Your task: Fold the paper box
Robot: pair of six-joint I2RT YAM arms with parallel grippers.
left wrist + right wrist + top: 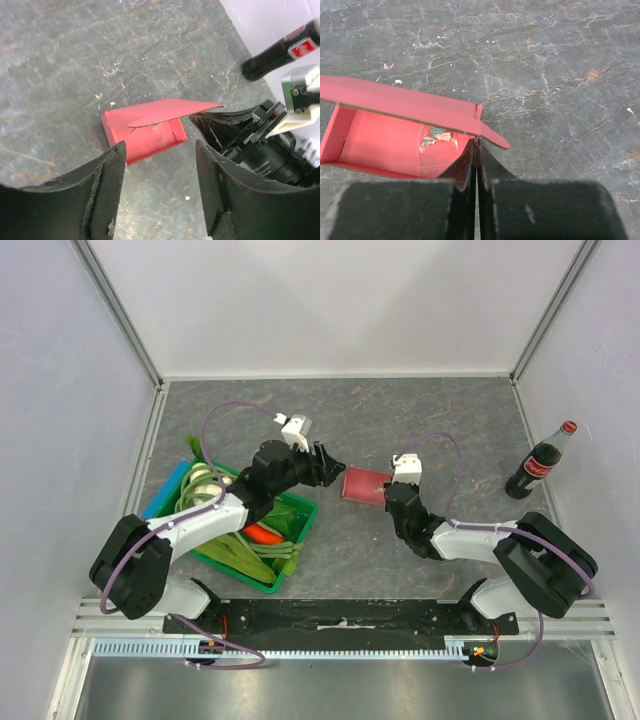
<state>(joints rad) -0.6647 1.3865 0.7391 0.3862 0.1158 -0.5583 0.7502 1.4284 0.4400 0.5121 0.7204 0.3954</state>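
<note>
**Left claw spread beside the open pink box, right claw closed at its end**

In the left wrist view the left gripper (160, 149) stood with its two black fingers (107, 175) wide apart and nothing between them. Its tips were just short of the small pink thin-card paper box (145, 131). In the right wrist view the right gripper (476, 150) had its jaws pressed flat together. Its tips sat against the right end wall of the box (395, 142); whether card was nipped between them could not be told.

The box lay on the grey stone-patterned table (430, 420) at the centre of the overhead frame. It sat between the left gripper (325, 468) on its left and the right gripper (386, 492) on its right. Its long axis ran roughly left to right in both wrist views. The lid flap stood raised along the far long side, and the hollow opened towards the right wrist camera. Inside, on the floor of the box, lay only a small green-and-tan sticker (435, 137).

At the lower left of the overhead frame a green plastic crate (304, 527) held long green leafy vegetables (240, 552), an orange-red piece (262, 534) and a pale striped item (203, 483). A dark glass cola bottle with a red cap (540, 462) stood upright at the right edge, well apart from the box.
</note>
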